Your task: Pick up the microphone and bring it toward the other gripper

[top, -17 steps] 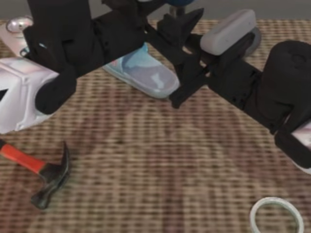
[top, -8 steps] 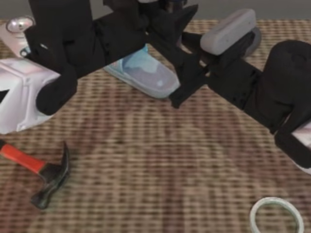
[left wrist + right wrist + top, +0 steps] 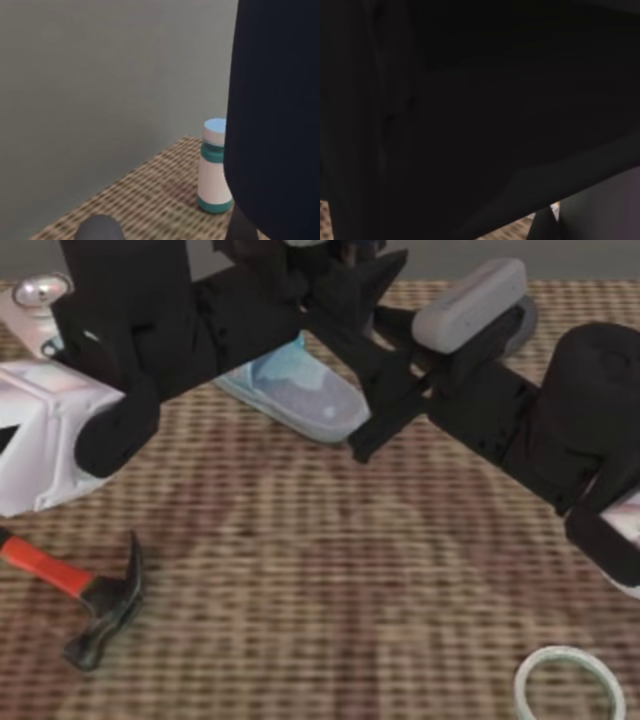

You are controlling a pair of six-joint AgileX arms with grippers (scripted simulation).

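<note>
Over the last second your black two-finger left gripper point(image 3: 345, 285) crept toward the table's far edge and now sits close to the right gripper point(image 3: 385, 390). The slim blue-headed grey microphone is hidden among them. Can't tell either gripper's state. Handover looks near.

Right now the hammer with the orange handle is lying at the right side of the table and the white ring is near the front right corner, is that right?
Not quite. The hammer with the orange handle lies at the left side of the table, not the right; the top view shows it there. The white ring is indeed near the front right corner.
</note>
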